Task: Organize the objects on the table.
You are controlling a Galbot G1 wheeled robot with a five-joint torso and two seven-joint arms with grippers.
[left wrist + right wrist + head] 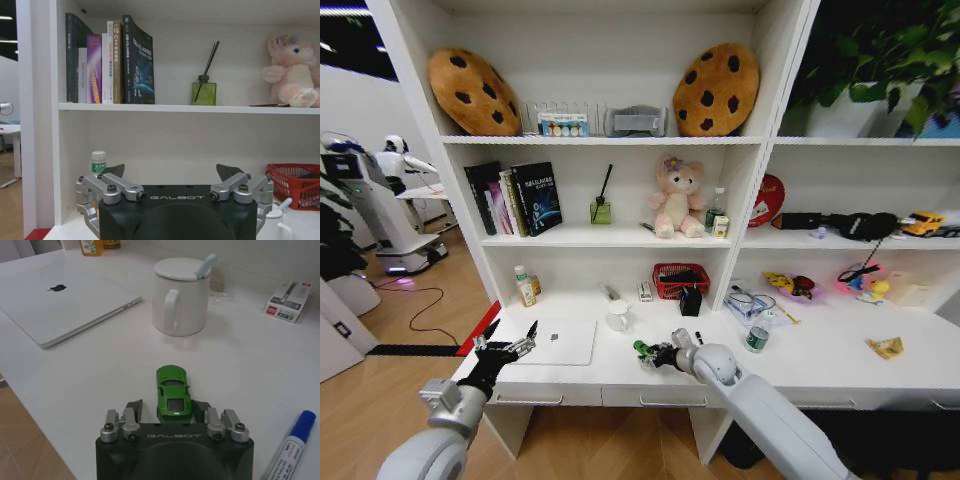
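1. the white desk (820, 365) spans the lower half of the head view, under a tall white shelf unit.
2. the silver laptop (557, 342) lies closed and flat at the lower left of centre on the desk; in the right wrist view it fills the upper left (65, 302).
3. the right gripper (650, 354) reaches in from the lower right to the middle of the desk front; its fingers are part open around the rear of the green toy car (173, 392), one on each side, and whether they press on it cannot be told.
4. the left gripper (510, 339) hangs at the lower left, over the laptop's left edge, fingers spread wide and empty.
5. a white mug (180, 295) with a lid and spoon stands just beyond the car, right of the laptop.
6. a green-banded can (757, 338) stands right of centre.
7. a blue-capped marker (292, 447) lies at the lower right of the right wrist view.
8. a yellow crumpled scrap (886, 347) sits far right.
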